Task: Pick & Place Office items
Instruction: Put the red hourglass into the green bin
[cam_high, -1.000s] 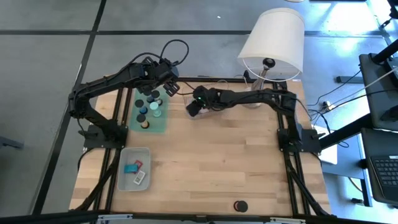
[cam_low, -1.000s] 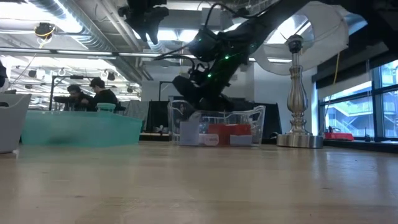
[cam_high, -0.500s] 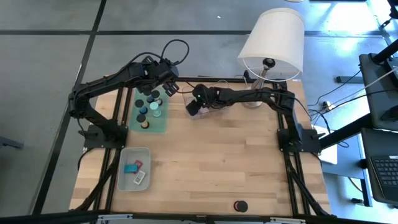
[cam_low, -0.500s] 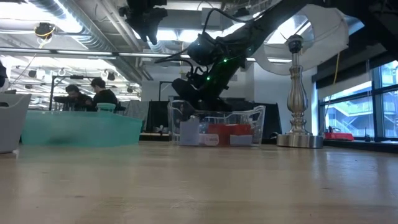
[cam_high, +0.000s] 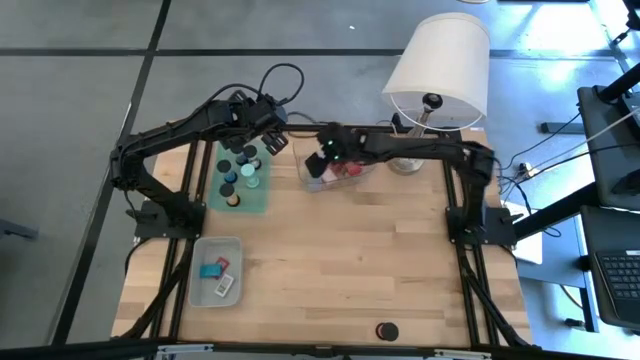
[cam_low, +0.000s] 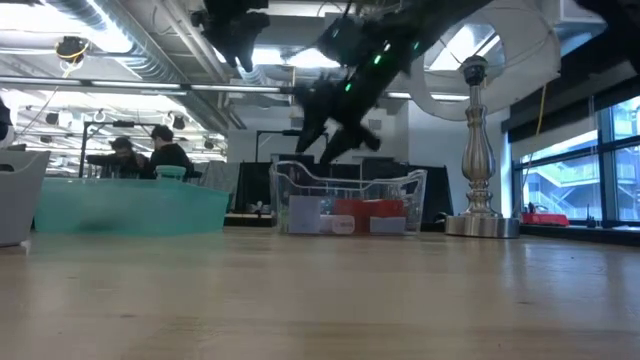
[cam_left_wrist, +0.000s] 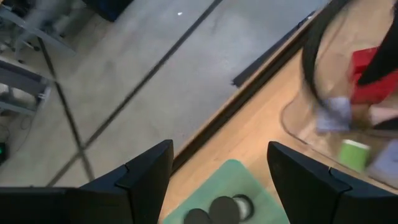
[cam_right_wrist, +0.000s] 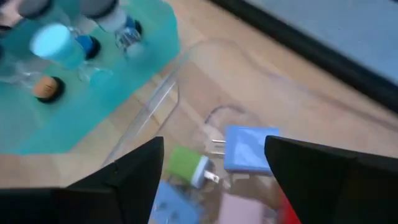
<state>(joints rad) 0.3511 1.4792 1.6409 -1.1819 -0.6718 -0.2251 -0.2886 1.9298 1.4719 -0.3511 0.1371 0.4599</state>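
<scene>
At the near edge of the table (cam_high: 350, 250) a black round cap (cam_high: 386, 331) lies alone. Farther in on the left, a grey tray (cam_high: 200, 272) holds a teal block (cam_high: 210, 270), a small red piece (cam_high: 222, 263) and a flat labelled rectangle (cam_high: 226, 287). Beyond it lies the green mat (cam_high: 262, 195), carrying several round caps (cam_high: 233, 178), dark, blue, teal and one tan. To the right of the mat, at the far side, stands the clear tray (cam_low: 400, 190); in it lie a red block (cam_low: 362, 213), a green-capped piece (cam_right_wrist: 186, 165), a blue block with metal prongs (cam_right_wrist: 245, 149) and paler pieces. The right gripper (cam_high: 317, 166) hangs over the left end of this tray, raised above its rim in the low view, fingers spread wide apart with nothing between them. The left gripper (cam_high: 273, 142) hovers over the far end of the mat, its fingers (cam_left_wrist: 146, 180) likewise parted and empty. Far right stands the white-shaded lamp (cam_high: 438, 65). People (cam_low: 165, 150) sit in the room behind
</scene>
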